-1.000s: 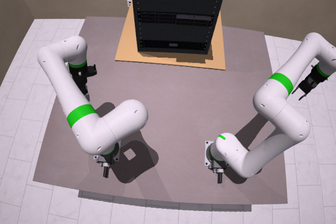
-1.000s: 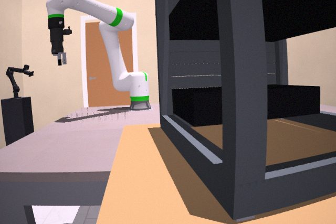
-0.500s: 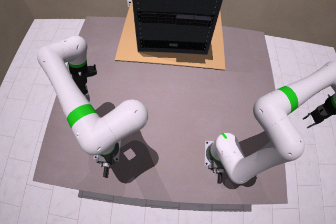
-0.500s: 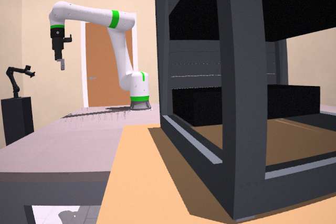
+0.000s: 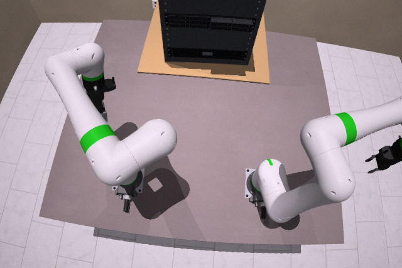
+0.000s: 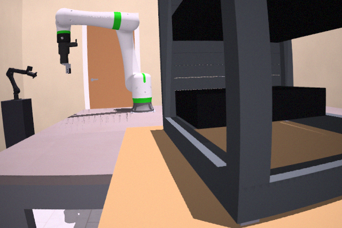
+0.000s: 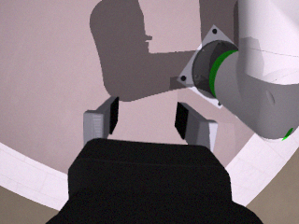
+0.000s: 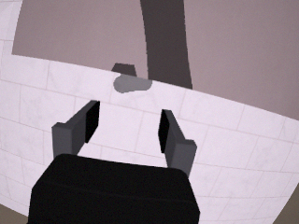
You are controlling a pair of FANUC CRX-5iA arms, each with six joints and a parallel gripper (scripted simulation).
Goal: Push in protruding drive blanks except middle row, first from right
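Observation:
The dark rack (image 5: 211, 2) (image 6: 248, 81) stands upright on a tan board (image 5: 149, 60) (image 6: 132, 164). Its drive blanks sit in a dark band across the front in the top view. In the top row, the two right-hand blanks (image 5: 221, 19) (image 5: 242, 21) look lighter and seem to stick out. The depth of the other blanks, including the middle row's rightmost, cannot be told. My left gripper (image 5: 104, 117) (image 7: 147, 111) is open and empty, left of and in front of the rack. My right gripper (image 5: 367, 166) (image 6: 68, 72) (image 8: 129, 118) is open and empty, far from the rack, beyond the table's right edge.
Both arms stand on the grey-mauve table (image 5: 207, 112) (image 6: 83, 150), their bases near its front edge. A wall is close behind the rack. A black pedestal (image 6: 17, 120) with a small dark arm stands beyond the table in the exterior view.

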